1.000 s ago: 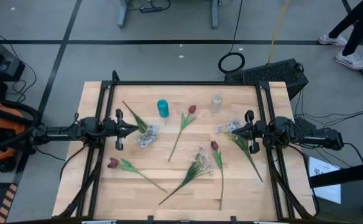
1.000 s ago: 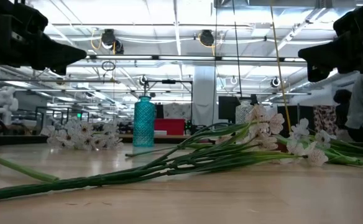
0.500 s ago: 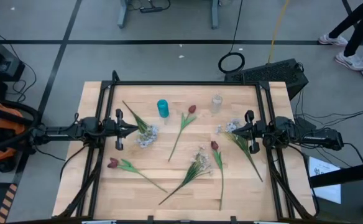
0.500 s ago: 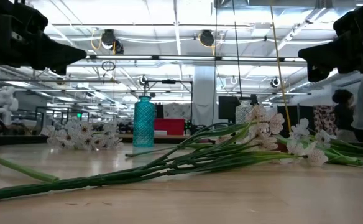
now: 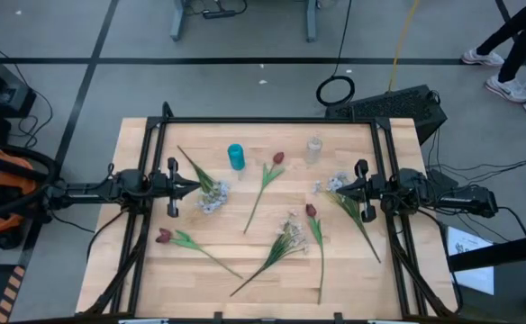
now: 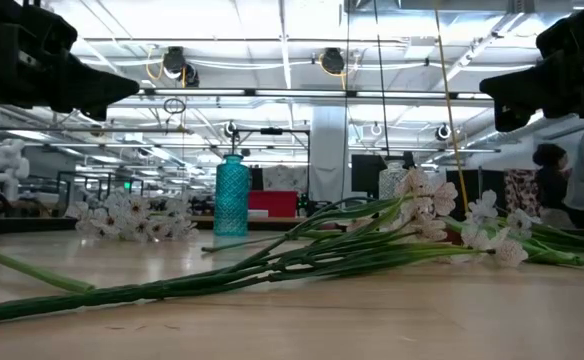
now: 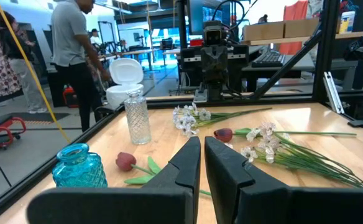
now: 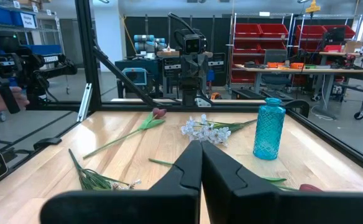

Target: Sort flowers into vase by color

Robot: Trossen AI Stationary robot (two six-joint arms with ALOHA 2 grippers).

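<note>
Three white blossom sprays lie flat on the wooden table (image 5: 146, 270): one at the left (image 5: 212, 194), one at the right (image 5: 335, 184), one near the front (image 5: 289, 236). Three dark red tulips also lie flat: far middle (image 5: 278, 158), centre right (image 5: 310, 211), front left (image 5: 163, 236). A blue glass vase (image 5: 236, 157) and a clear glass vase (image 5: 314, 148) stand upright near the far edge. My left gripper (image 5: 194, 187) hovers shut and empty beside the left spray. My right gripper (image 5: 340, 189) hovers shut and empty over the right spray.
A dark metal frame (image 5: 272, 121) runs around the table's far and side edges. Long stems cross the near half of the table (image 6: 272, 265). A person (image 7: 73, 56) stands beyond the table's right side, and a person's legs (image 5: 506, 45) show on the floor at the far right.
</note>
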